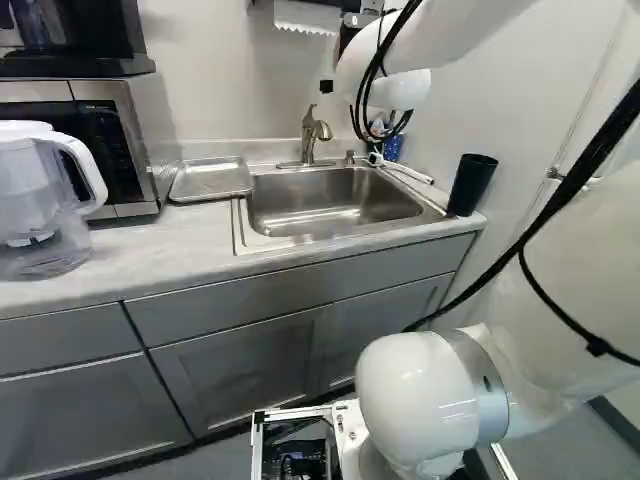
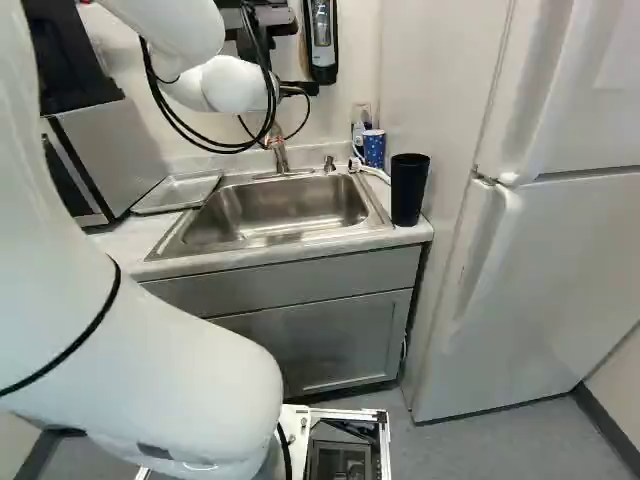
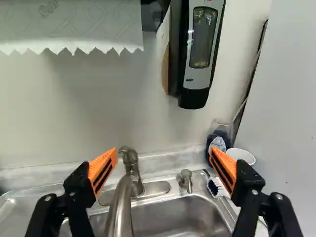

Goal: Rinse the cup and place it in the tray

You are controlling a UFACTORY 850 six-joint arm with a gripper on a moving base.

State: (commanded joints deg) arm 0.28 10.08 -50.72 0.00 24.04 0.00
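1. The claw hangs above the sink with its two fingers spread wide apart; nothing is gripped between them.
2. In the wrist view, the faucet shows between the orange pads, closer to one of them.
3. The dark cup stands upright on the counter, just beside the sink, on the side toward the fridge.
4. The metal tray lies flat on the counter at the sink's other side, between the sink and the microwave.
5. A clear pitcher with a white handle stands in front of the microwave, at the left of the left base view.
6. Behind the dark cup, a blue patterned cup stands near a bottle and a brush by the sink's back corner.
7. Ahead of the claw, a soap dispenser is fixed to the wall, with a paper towel hanging beside it.
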